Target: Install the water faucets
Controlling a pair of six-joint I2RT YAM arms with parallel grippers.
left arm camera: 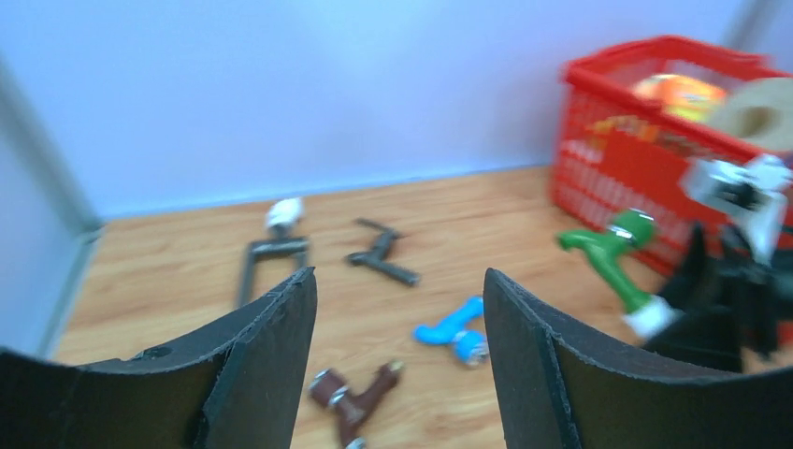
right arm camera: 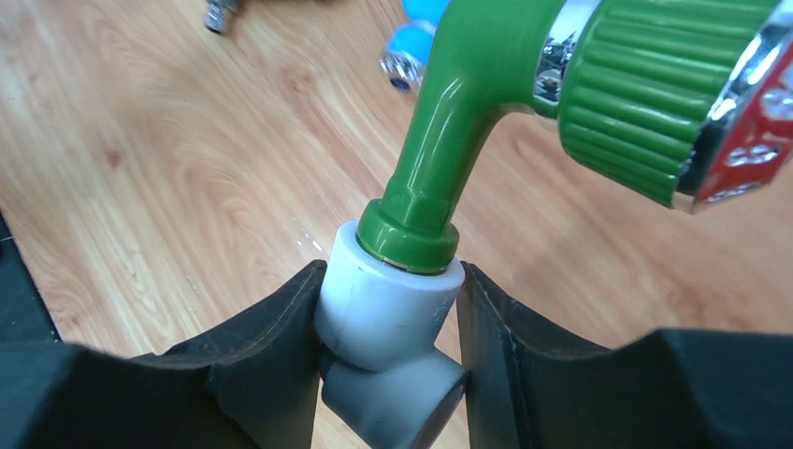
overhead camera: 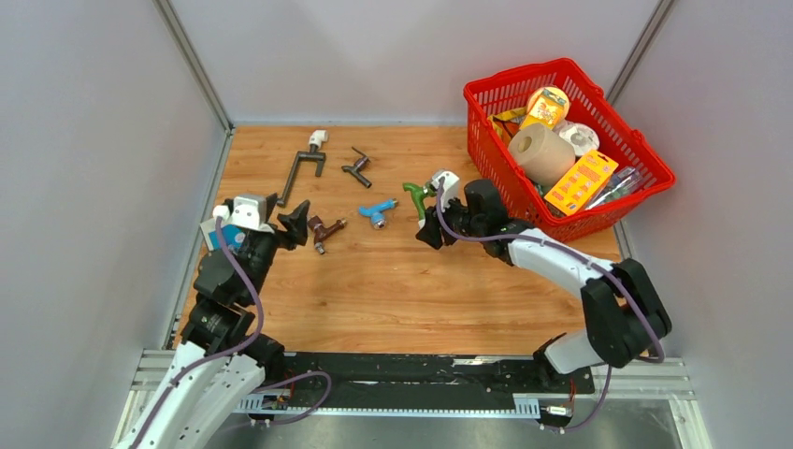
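Plainly, the right gripper (right arm camera: pixel 391 281) is clamped on the white elbow fitting (right arm camera: pixel 393 323), one finger on each side of its collar. The green faucet (right arm camera: pixel 468 112) stands in the fitting's top socket and rises toward the upper right of the frame. The left gripper (left arm camera: pixel 397 281) is spread wide and holds nothing.

The step in hand looks like seating the green faucet in the elbow. To do it well, the squeeze should stay on the white collar and off the green neck, with the socket held steady. Any turning force should run along the socket's axis, or the thread may cross.

Only the right wrist view shows the joint itself: the green hexagonal base sits down on the white rim. The top view gives the layout instead. The brown faucet (overhead camera: pixel 324 229) lies just beside the left gripper at centre left of the counter (overhead camera: pixel 402 299), the blue faucet (overhead camera: pixel 377 212) at centre and the dark grey faucet (overhead camera: pixel 357 166) above it. The red basket (overhead camera: pixel 645 182) is at upper right. The left wrist view is blurred, but shows the brown faucet low between its fingers.
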